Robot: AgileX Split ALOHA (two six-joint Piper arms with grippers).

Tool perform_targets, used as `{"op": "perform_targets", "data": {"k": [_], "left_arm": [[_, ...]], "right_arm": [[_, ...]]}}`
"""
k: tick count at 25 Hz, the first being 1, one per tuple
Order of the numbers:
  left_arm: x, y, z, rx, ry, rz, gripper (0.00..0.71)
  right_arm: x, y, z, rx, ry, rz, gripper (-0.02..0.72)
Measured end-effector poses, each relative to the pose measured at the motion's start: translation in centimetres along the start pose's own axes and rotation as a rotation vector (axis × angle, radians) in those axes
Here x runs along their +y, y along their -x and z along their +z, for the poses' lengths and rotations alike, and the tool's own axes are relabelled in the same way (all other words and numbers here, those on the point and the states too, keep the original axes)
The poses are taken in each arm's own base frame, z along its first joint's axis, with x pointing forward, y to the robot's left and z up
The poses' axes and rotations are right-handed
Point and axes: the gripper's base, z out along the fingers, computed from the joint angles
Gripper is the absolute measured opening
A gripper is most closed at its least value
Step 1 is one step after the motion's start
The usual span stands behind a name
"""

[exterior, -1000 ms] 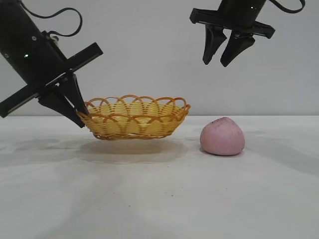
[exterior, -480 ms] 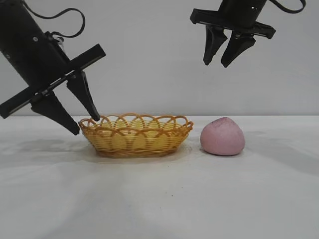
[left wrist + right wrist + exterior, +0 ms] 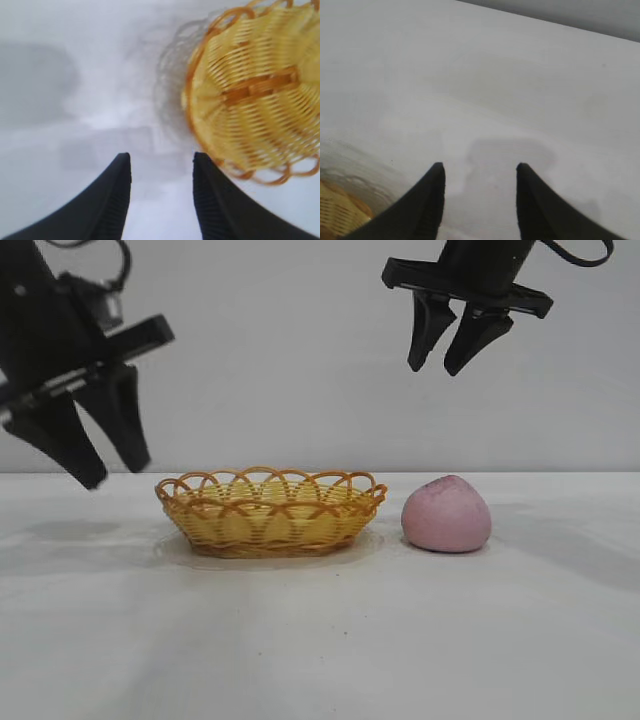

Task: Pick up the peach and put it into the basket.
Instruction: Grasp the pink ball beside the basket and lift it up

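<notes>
- The peach [image 3: 446, 514] sits untouched on the table [image 3: 320, 640], just right of the basket [image 3: 270, 512].
- Your left gripper [image 3: 108, 452] has let the basket go and lifted clear — jaws apart, empty.
- Your right gripper [image 3: 448, 353] hangs high above the peach, jaws apart — the pick is next.

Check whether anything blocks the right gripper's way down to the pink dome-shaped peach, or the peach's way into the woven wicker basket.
Nothing visible does. The right gripper hangs open above the pink dome-shaped peach, with only air between them. The yellow-tan woven wicker basket sits beside the peach on the white table, empty, with bare table between them.
</notes>
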Motion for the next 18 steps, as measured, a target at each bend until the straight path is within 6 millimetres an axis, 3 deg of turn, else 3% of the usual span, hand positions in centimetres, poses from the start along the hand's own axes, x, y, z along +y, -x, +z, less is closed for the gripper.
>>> {"op": "perform_targets", "data": {"k": [5, 8, 10, 13, 18], "left_arm": [[4.7, -0.6, -0.5, 0.008, 0.056, -0.092, 0.253], [5.6, -0.7, -2.2, -0.019, 0.083, -0.097, 0.253], [5.6, -0.4, -4.5, -0.081, 0.097, -0.097, 0.253], [5.0, -0.5, -10.2, -0.225, 0.129, -0.089, 0.253], [3.4, -4.1, -19.2, -0.361, 0.157, -0.083, 0.253]], "right_arm": [[0.0, 0.0, 0.0, 0.005, 0.001, 0.0, 0.318], [0.0, -0.1, 0.0, 0.009, 0.002, 0.0, 0.318], [0.0, -0.1, 0.0, 0.013, 0.003, 0.0, 0.318], [0.0, -0.2, 0.0, 0.02, 0.004, 0.0, 0.318], [0.1, -0.3, 0.0, 0.035, 0.007, 0.0, 0.318]]}}
